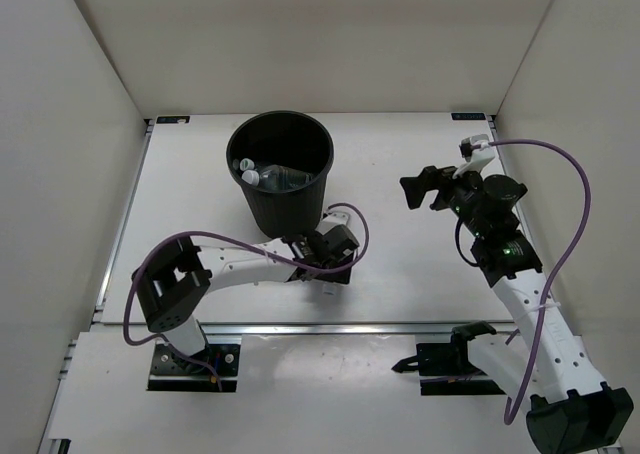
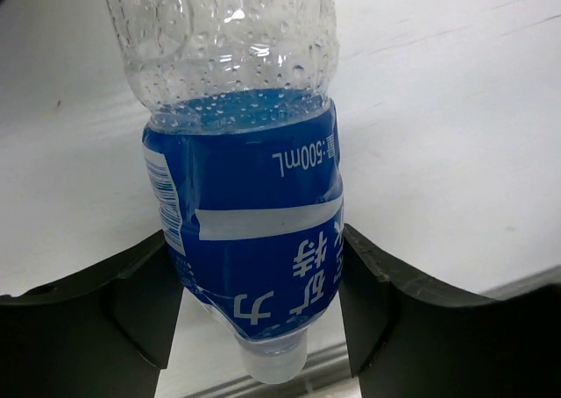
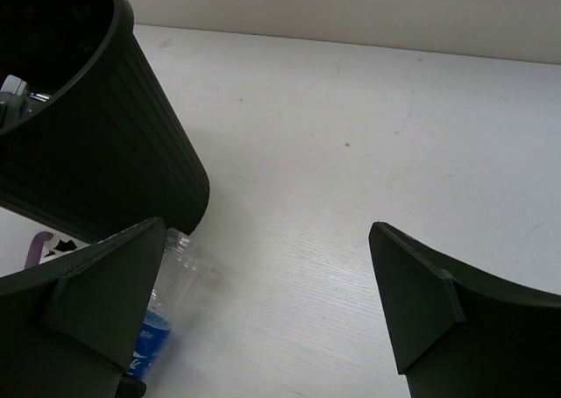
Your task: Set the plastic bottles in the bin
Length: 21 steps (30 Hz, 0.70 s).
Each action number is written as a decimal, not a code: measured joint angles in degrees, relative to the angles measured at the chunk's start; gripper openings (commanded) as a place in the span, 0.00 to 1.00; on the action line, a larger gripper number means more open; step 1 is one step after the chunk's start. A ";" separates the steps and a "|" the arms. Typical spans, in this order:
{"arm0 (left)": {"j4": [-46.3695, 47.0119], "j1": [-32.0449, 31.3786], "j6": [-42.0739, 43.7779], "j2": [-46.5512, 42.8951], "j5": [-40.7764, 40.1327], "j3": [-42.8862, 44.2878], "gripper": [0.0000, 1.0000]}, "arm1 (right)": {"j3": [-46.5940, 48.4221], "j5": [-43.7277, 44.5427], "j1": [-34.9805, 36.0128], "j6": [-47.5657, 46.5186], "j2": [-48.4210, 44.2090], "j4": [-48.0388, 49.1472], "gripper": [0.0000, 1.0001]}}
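A clear plastic bottle with a blue label (image 2: 250, 231) lies on the white table, its white cap toward the near edge. My left gripper (image 2: 256, 275) is shut on it, one black finger pressed to each side of the label. The same bottle (image 3: 158, 315) lies just beside the base of the black bin (image 3: 105, 144) in the right wrist view. From above, the left gripper (image 1: 330, 249) sits right in front of the bin (image 1: 282, 134), hiding most of the bottle. Inside the bin lie clear bottles (image 1: 283, 179) with white caps. My right gripper (image 1: 415, 189) hovers open and empty to the bin's right.
White walls close off the left, back and right of the table (image 1: 400, 264). A purple cable (image 1: 560, 154) loops over the right arm and another (image 1: 240, 244) along the left arm. A metal rail (image 1: 330, 326) runs along the near edge.
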 measured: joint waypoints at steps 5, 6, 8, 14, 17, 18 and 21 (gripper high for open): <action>-3.87 -0.57 3.78 -0.13 0.79 8.83 0.61 | 0.00 -0.44 -0.28 0.00 -0.59 0.24 0.99; -4.90 -0.81 4.98 -0.15 0.92 11.72 0.64 | 0.00 -0.48 -0.35 0.04 -0.59 0.24 0.99; -6.14 -1.18 7.41 -0.68 1.51 17.53 0.68 | 0.00 -0.79 -0.76 0.17 -0.52 0.37 0.99; -8.55 0.68 15.69 -6.88 2.25 34.21 0.76 | 0.28 -1.73 -2.23 0.83 0.44 1.81 0.98; -6.25 6.45 19.85 -12.94 2.21 35.76 0.75 | 1.20 -2.32 -2.54 1.03 1.86 2.32 0.98; -5.86 9.05 21.11 -14.27 1.95 36.26 0.76 | 1.49 -2.40 -2.58 1.03 2.29 2.34 0.98; -2.82 16.52 25.20 -16.52 0.07 36.33 0.80 | 2.69 -2.89 -2.99 1.01 3.63 2.38 0.99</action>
